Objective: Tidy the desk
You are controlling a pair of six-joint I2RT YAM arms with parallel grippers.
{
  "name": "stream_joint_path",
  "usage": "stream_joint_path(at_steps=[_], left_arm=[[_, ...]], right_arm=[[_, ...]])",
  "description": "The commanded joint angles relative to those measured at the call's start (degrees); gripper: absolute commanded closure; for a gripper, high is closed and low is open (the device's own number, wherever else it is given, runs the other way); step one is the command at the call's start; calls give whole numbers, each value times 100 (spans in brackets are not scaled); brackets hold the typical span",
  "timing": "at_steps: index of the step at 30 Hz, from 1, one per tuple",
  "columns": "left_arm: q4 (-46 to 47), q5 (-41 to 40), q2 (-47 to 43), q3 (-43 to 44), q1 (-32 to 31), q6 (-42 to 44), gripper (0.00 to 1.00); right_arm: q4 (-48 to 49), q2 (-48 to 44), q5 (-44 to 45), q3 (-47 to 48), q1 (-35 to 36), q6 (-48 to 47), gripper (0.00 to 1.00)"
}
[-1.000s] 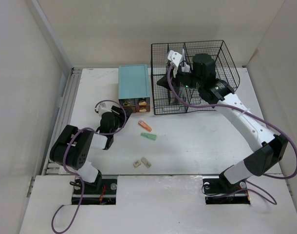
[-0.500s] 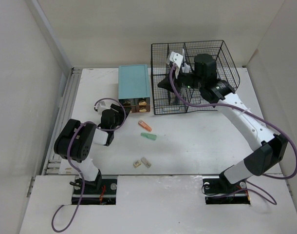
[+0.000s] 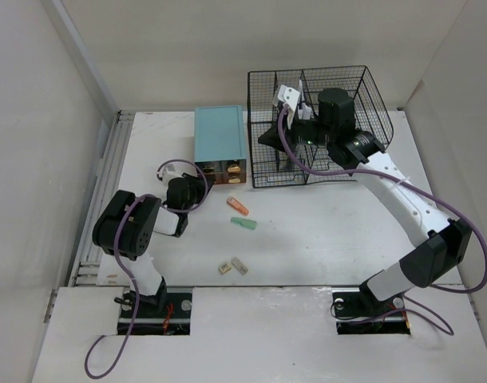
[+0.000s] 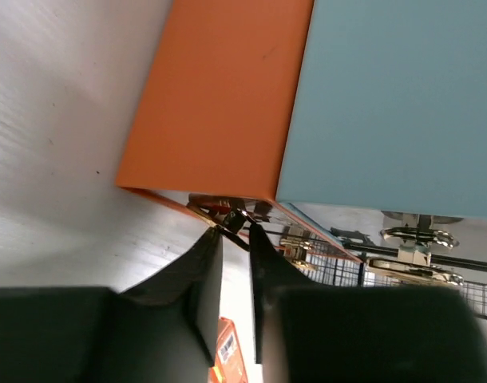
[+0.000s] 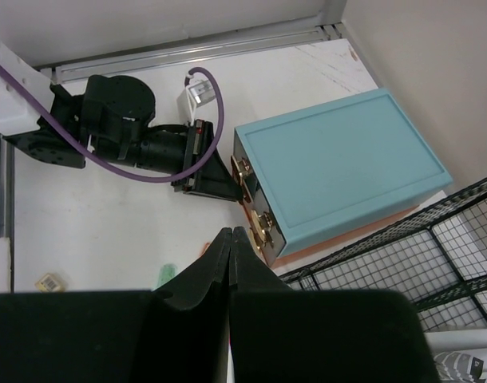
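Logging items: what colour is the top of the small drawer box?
The drawer box top is teal, above an orange side; clearest in the right wrist view.

At the drawer box (image 4: 387,96) front, left gripper (image 4: 235,230) on the handle (image 4: 227,217), but pinching it? Can't tell. Two tiny bits (image 3: 233,266) well in front of the box, unidentifiable.

One drawer box (image 3: 219,134), one wire rack (image 3: 267,95), four small pieces (image 3: 243,224)

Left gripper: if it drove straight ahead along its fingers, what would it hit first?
The small gold drawer handle on the front of the teal-topped drawer box, right at the tips of the left gripper. Depth is unclear: the tips may already touch it.
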Motion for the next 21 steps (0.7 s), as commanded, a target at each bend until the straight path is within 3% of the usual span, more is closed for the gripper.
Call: stream_joint_path(at_steps=[1,9,21], left_arm=[[175,-154,-7,31,37,178,93],[606,-101,-552,-1032,-86,-6,95],[660,13,-957,-1429,-279,-138,95]], right_arm=[[292,3,-179,33,-23,-11,100],[239,108,-310,33,-23,-11,100],[239,108,-363,-20,-23,-11,100]])
